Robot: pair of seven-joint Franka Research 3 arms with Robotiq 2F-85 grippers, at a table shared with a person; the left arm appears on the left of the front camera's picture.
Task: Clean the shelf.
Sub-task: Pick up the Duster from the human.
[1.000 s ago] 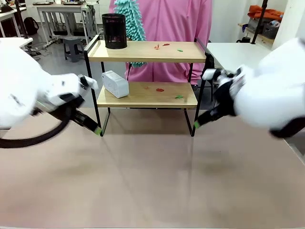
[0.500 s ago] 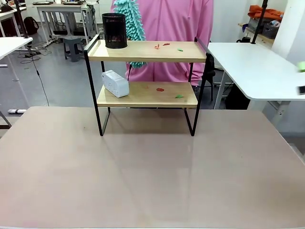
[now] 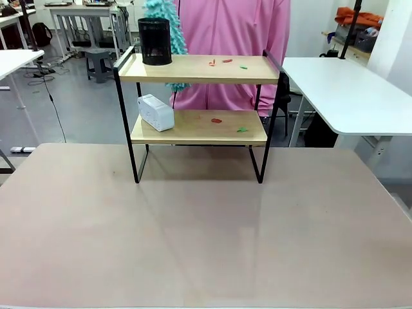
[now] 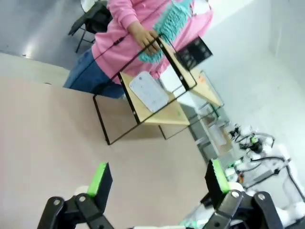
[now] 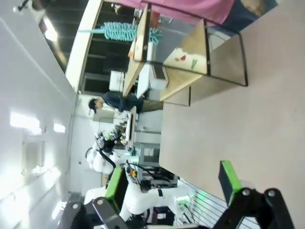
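The shelf stands at the far middle of the tan table, with small red scraps and green scraps on both wooden boards. On its top board sits a black mesh cup, and a white box rests on the lower board. Behind it a person in pink holds a teal duster. My left gripper hangs open high over the table, far from the shelf. My right gripper is open too, well away from the shelf. Nothing lies between either pair of fingers.
A white side table stands to the right of the shelf. The person's hand is by the duster's fluffy end at the shelf's far side. The tan tabletop stretches wide in front of the shelf.
Both arms have pulled back out of the front view, the left one first. The person's duster has shifted a little to the left behind the cup.
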